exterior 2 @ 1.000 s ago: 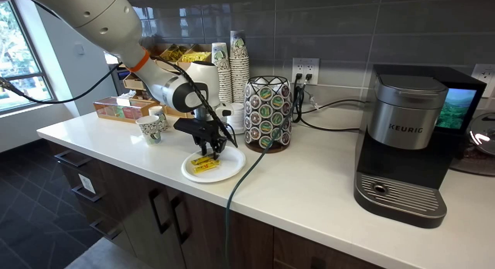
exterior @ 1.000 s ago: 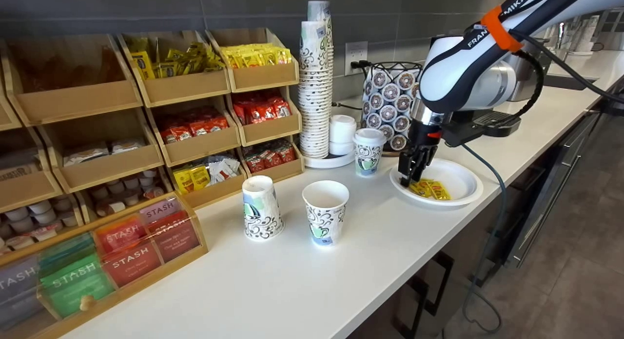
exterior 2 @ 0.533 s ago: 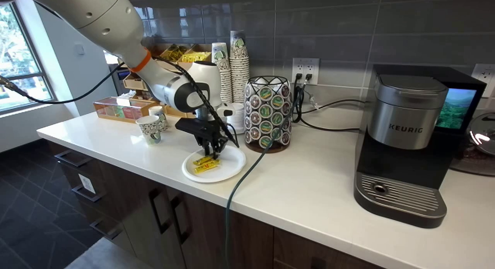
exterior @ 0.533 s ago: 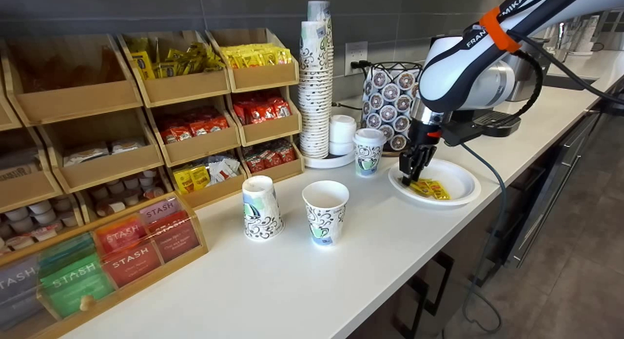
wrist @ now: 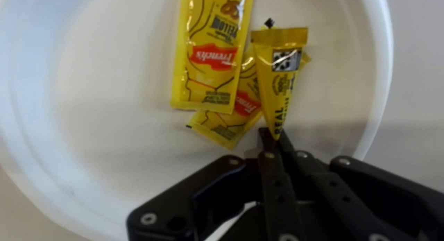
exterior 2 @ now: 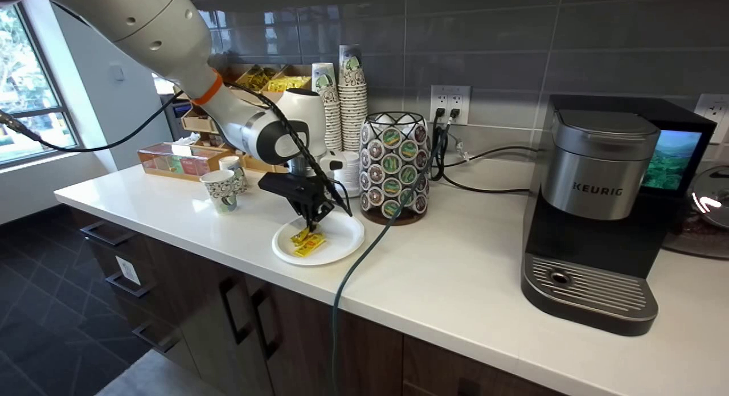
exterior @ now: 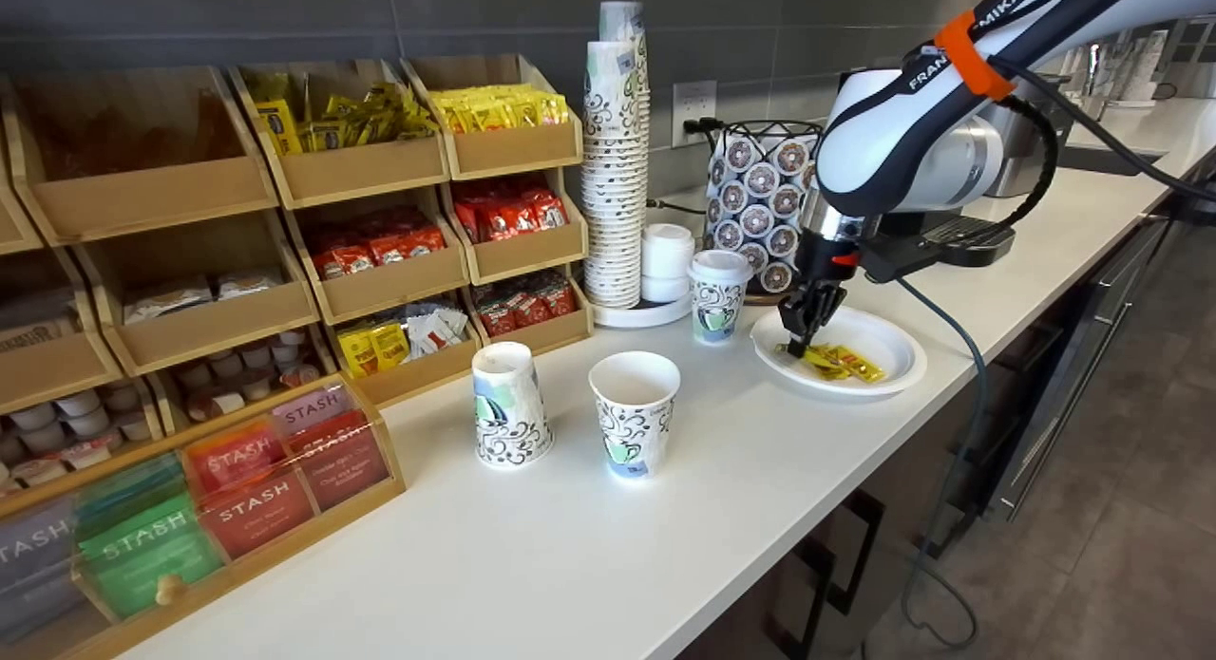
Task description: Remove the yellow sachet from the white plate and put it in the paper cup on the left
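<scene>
Pinching a flat bright-yellow sachet [wrist: 280, 62] with my black tool [wrist: 275, 138] | round white plate [wrist: 114, 95] beneath, bearing two yellow French's packets [wrist: 210, 53] | open patterned paper cup [exterior: 635, 432] stands apart

A dark tiled wall [exterior 2: 484, 37] is running behind the counter [exterior 2: 455, 265].
Wooden bins [exterior: 157, 204] are holding red packets [exterior: 508, 216], a STASH box [exterior: 275, 546] is sitting before them, and a pod rack [exterior 2: 376, 217] is standing between cup stacks [exterior 2: 352, 111] and a Keurig machine [exterior 2: 598, 168].
</scene>
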